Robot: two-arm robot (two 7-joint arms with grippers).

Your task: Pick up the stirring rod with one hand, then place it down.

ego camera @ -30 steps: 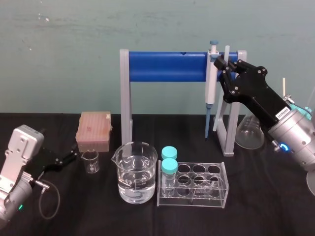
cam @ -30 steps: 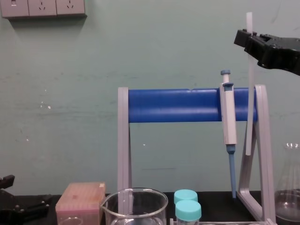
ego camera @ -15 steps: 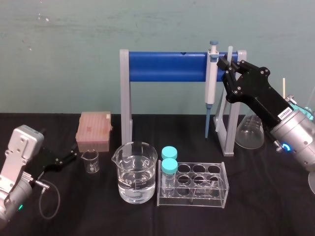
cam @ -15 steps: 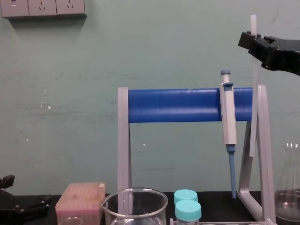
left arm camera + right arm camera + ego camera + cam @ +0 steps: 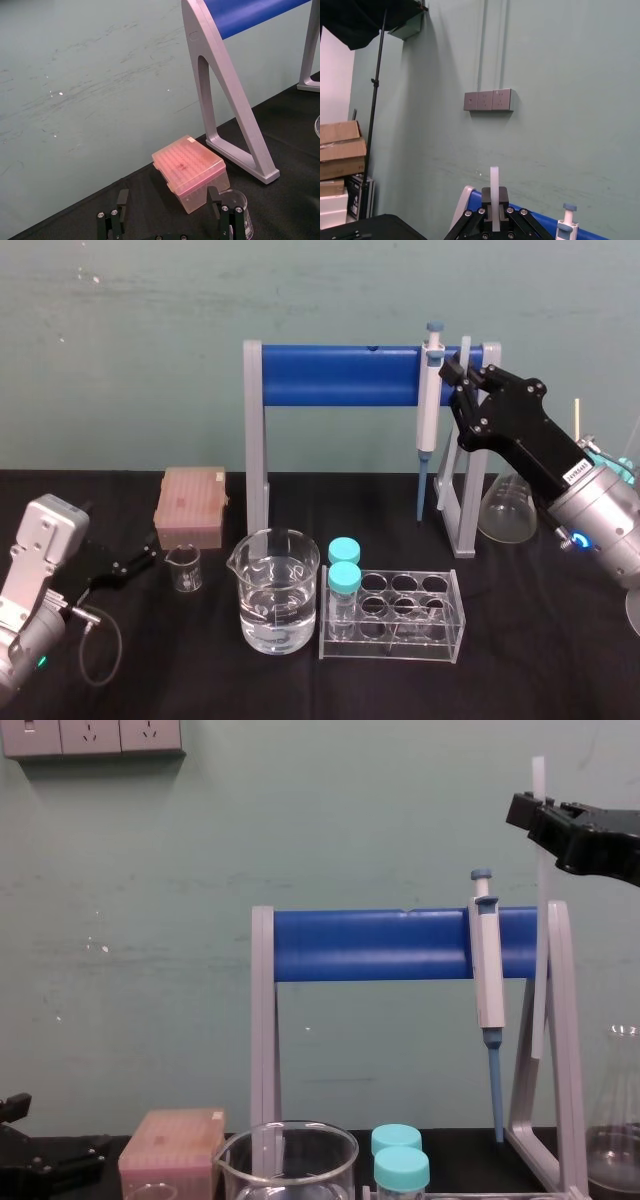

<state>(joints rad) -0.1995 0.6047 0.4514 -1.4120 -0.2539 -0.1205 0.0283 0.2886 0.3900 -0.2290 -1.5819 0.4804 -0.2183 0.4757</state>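
The main risk is the rod [image 5: 539, 960] slipping or swinging. It is thin and looks smooth, and the right claw [image 5: 537, 812] pinches it high up, so most of its length hangs free below. A quick turn of the wrist could make it pivot in the grip or slide out.

The second risk is a knock. The rod hangs just beside the pipette [image 5: 488, 970] and close against the right leg of the stand [image 5: 370, 945]. A sideways move before it is clear could catch either one and unseat the pipette. The flask [image 5: 505, 510] stands on the table [image 5: 560, 640] below and to the right, in the way of a careless descent. Laid flat, a round rod may also roll.

The rod stands upright in the air at the right end of the stand, off the table. A short stub rises above the right claw and the rest drops below it. The right claw is clenched on it, one finger on each side, as the right wrist view shows.

The left claw [image 5: 170, 215] rests low at the table's left, fingers spread and holding nothing.
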